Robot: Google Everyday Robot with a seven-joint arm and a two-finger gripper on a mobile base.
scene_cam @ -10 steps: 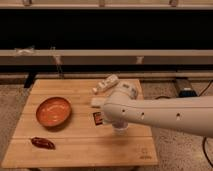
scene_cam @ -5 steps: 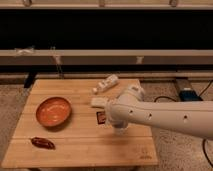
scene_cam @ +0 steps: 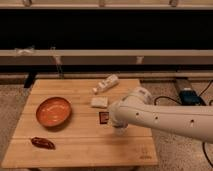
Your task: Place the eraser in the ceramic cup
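The eraser (scene_cam: 103, 117), a small dark bar with an orange-red stripe, is held in my gripper above the wooden table (scene_cam: 75, 145) near its middle. My white arm reaches in from the right, and its end hangs just right of the eraser. The gripper (scene_cam: 114, 121) is at that end, closed on the eraser and mostly hidden by the arm's bulk. A small white round shape (scene_cam: 120, 131) shows just under the arm's end. It looks like the ceramic cup, with its top hidden by the arm.
A wide orange bowl (scene_cam: 53, 111) stands at the left. A dark red lumpy thing (scene_cam: 42, 143) lies at the front left. A pale beige block (scene_cam: 99, 102) and a white tube-like bottle (scene_cam: 106, 83) lie behind the eraser. A blue box (scene_cam: 188, 95) sits on the floor at the right.
The arm's upper bend has shifted to the right while its end stays beside the eraser. The eraser has moved right with the arm; the bowl and other things have not moved.
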